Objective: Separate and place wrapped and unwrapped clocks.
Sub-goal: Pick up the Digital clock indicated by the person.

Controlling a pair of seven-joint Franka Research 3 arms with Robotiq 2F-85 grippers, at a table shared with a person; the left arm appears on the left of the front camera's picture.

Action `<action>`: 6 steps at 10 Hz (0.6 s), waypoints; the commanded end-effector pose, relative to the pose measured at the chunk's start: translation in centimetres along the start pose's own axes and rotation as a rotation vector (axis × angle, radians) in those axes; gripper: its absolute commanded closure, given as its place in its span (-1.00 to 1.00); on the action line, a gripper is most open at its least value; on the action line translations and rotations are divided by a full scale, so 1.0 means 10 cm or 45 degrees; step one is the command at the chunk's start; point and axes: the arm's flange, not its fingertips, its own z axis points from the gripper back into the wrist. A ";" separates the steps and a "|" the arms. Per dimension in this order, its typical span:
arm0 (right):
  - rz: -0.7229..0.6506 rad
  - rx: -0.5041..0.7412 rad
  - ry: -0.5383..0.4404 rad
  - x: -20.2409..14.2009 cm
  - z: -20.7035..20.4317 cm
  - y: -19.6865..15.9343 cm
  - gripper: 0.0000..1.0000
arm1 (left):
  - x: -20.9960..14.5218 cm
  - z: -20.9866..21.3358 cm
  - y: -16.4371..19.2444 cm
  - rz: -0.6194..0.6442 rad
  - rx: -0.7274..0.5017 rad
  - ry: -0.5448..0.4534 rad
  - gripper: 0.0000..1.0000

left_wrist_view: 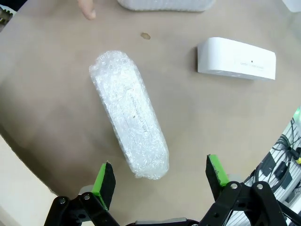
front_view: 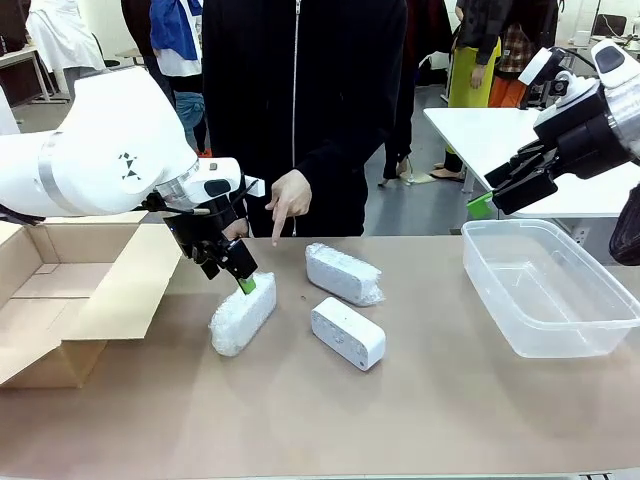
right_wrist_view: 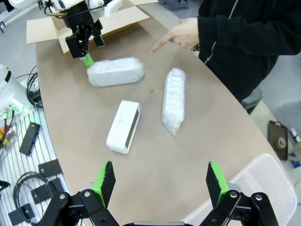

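Our left arm [front_view: 100, 140] is a glossy white, rounded shell with a silver band and a small black dotted mark. Our right arm [front_view: 610, 60] is white with a black wrist block. The left hand [left_wrist_view: 160, 176] and right hand [right_wrist_view: 160, 176] are black linkages with bolted joints and green pads [left_wrist_view: 104, 181]. The person [front_view: 300, 100] wears a black zip-up top with long sleeves.

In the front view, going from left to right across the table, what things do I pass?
cardboard box → near bubble-wrapped bundle → bare white clock → clear plastic tub. The far bubble-wrapped bundle sits directly behind the clock, so it is left out of the order.
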 end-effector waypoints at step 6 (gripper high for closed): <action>0.001 0.019 -0.004 -0.01 0.00 -0.01 -1.00 | 0.30 -0.38 0.06 0.116 0.148 -0.063 -1.00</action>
